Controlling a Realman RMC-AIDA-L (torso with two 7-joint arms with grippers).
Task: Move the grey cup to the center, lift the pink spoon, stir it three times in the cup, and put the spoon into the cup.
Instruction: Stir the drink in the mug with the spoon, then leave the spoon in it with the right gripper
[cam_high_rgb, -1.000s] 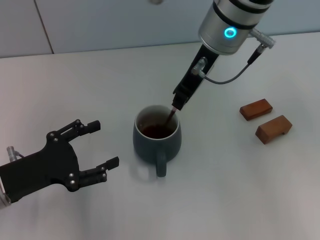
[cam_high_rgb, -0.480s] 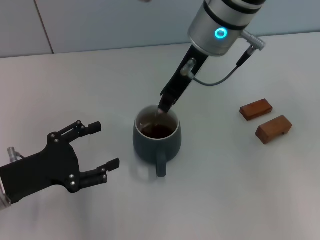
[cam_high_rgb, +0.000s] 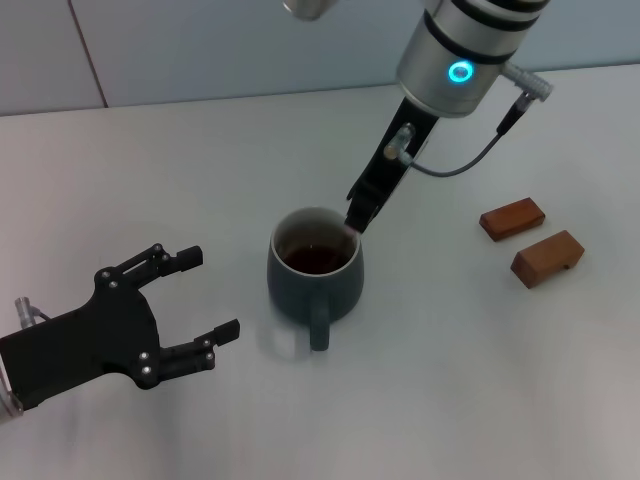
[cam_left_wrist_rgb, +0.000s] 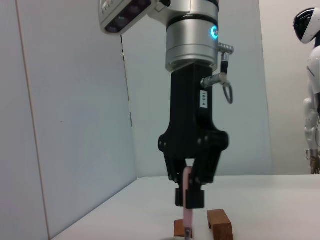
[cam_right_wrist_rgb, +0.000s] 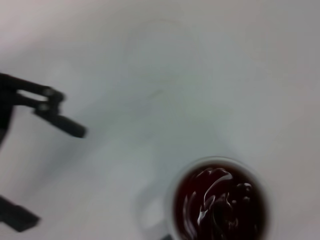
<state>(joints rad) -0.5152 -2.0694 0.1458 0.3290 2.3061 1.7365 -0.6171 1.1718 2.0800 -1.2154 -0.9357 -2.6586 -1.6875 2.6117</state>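
Stirring well, judged from the head view, means keeping the right gripper (cam_high_rgb: 357, 217) circling over the far right rim of the grey cup (cam_high_rgb: 314, 277), mid-table, without knocking it. The left gripper (cam_high_rgb: 200, 295) rests spread open and empty, near left of the cup.

From the left wrist, the right gripper's fingers pinch the pink spoon (cam_left_wrist_rgb: 187, 210) upright; keep it vertical.

From the right wrist, the cup's dark liquid (cam_right_wrist_rgb: 221, 207) ripples, so gentle strokes should avoid spills.

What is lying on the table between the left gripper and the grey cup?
Nothing: the head view shows bare table between left gripper and grey cup.
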